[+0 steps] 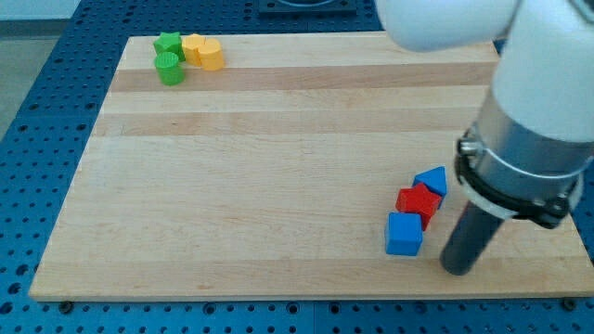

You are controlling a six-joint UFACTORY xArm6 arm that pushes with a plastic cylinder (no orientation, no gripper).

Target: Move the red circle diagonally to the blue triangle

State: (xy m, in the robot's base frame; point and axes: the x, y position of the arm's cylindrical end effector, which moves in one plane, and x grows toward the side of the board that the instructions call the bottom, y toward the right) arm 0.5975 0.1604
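there was no claw to open or close, only the rod, and it had hold of nothing. my tip (458, 269) rested on the board (278, 167) near the view's bottom right. the red block (418, 201), the only red one showing and too lumpy for me to call its shape for sure, lay just up and to the view's left of my tip. the blue triangle (432, 180) sat directly above the tip and was touching the red block's upper right. a blue cube (404, 233) stood just left of the tip, against the red block's lower edge.

the risk i saw was crowding: the three blocks were packed together, so any push from my side would likely have caught the blue cube or shoved the triangle along with the red one. a green star (168, 42), a green cylinder (169, 69) and two yellow blocks (202, 52) lay well away, far up and left.
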